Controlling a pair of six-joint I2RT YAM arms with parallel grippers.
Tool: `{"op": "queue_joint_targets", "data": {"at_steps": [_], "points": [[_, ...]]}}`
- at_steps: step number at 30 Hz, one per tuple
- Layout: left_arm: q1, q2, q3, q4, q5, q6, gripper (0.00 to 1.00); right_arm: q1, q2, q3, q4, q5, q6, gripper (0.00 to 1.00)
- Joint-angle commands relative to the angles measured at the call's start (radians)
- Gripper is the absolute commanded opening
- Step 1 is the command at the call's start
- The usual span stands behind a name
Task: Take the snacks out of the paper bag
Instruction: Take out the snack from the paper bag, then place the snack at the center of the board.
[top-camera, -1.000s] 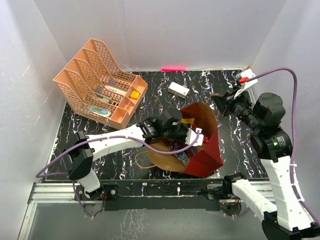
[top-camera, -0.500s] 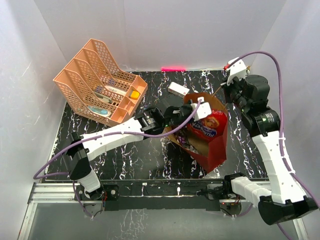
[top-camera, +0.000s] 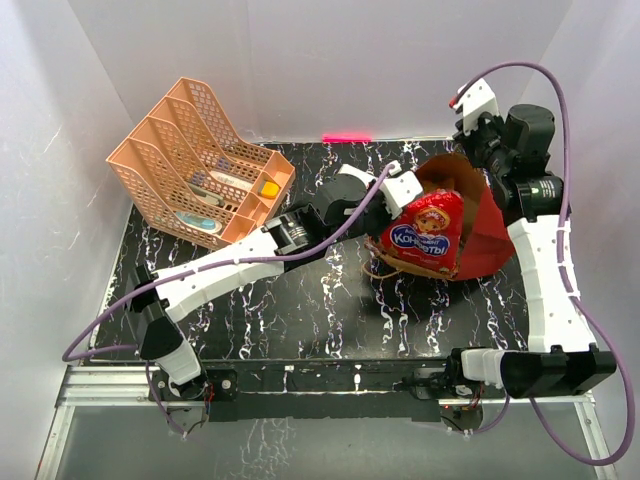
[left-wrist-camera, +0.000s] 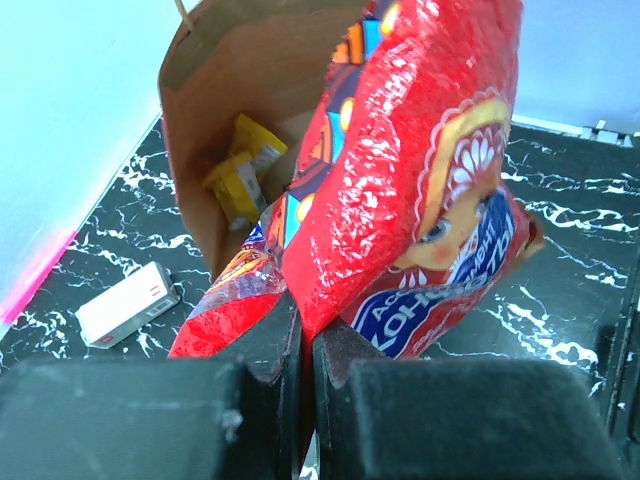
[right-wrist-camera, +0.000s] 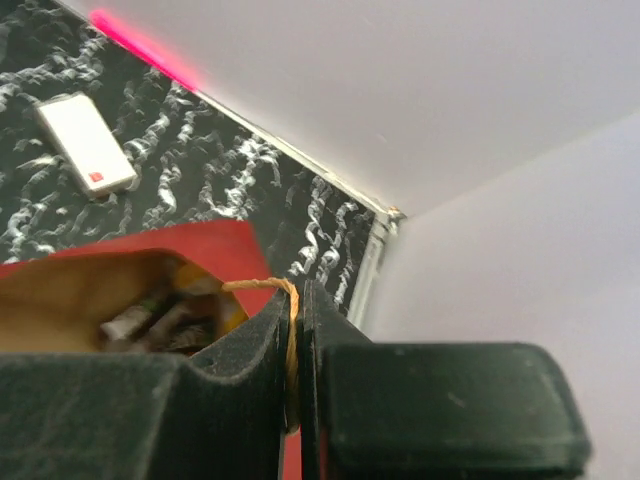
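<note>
From above, the candy bag (top-camera: 428, 235) hung half out of the paper bag (top-camera: 484, 238), long axis sloping toward the near left. In the left wrist view, the left pincer (left-wrist-camera: 305, 335) pinched its edge; the foil seemed light and slippery, best held at the seam. In the right wrist view, the right pincer (right-wrist-camera: 297, 300) clamped the cord handle (right-wrist-camera: 258, 285).

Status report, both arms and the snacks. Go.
Left gripper shut on candy bag, partly out of paper bag. Right gripper shut on cord handle, paper bag tipped. Yellow candy packets inside. Nothing in the way.
</note>
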Motion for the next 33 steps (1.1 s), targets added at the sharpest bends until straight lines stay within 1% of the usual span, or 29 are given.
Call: {"op": "queue_joint_targets", "data": {"at_steps": [1,3,6,8,10,14,21,25,28,30,33], "points": [[0.0,-0.128,0.09,0.087,-0.028,-0.058,0.0,-0.005,-0.113,-0.088,0.109,-0.263,-0.034,0.08],[0.0,-0.152,0.074,0.073,-0.036,-0.075,0.0,-0.005,-0.205,-0.262,0.163,-0.364,0.013,0.08],[0.0,-0.215,0.02,0.051,-0.05,-0.096,0.0,-0.004,-0.346,-0.445,0.214,-0.449,0.066,0.08],[0.0,-0.269,-0.022,0.04,-0.074,-0.109,0.0,-0.004,-0.418,-0.518,0.217,-0.468,0.048,0.08],[0.0,-0.322,-0.046,0.015,-0.098,-0.119,0.0,-0.004,-0.466,-0.56,0.223,-0.434,0.041,0.08],[0.0,-0.399,-0.074,-0.041,-0.162,-0.123,0.0,-0.005,-0.491,-0.558,0.23,-0.359,0.072,0.08],[0.0,-0.489,-0.104,-0.16,-0.279,-0.14,0.0,-0.005,-0.458,-0.502,0.204,-0.249,0.138,0.08],[0.0,-0.51,-0.14,-0.239,-0.411,-0.16,0.0,-0.005,-0.488,-0.507,0.196,-0.199,0.166,0.08],[0.005,-0.495,-0.139,-0.33,-0.498,-0.219,0.0,-0.005,-0.513,-0.512,0.194,-0.138,0.195,0.08],[0.008,-0.487,-0.135,-0.401,-0.523,-0.278,0.0,-0.005,-0.522,-0.514,0.186,-0.107,0.208,0.08],[0.009,-0.498,-0.168,-0.49,-0.536,-0.377,0.0,-0.005,-0.533,-0.516,0.184,-0.08,0.232,0.08]]}}
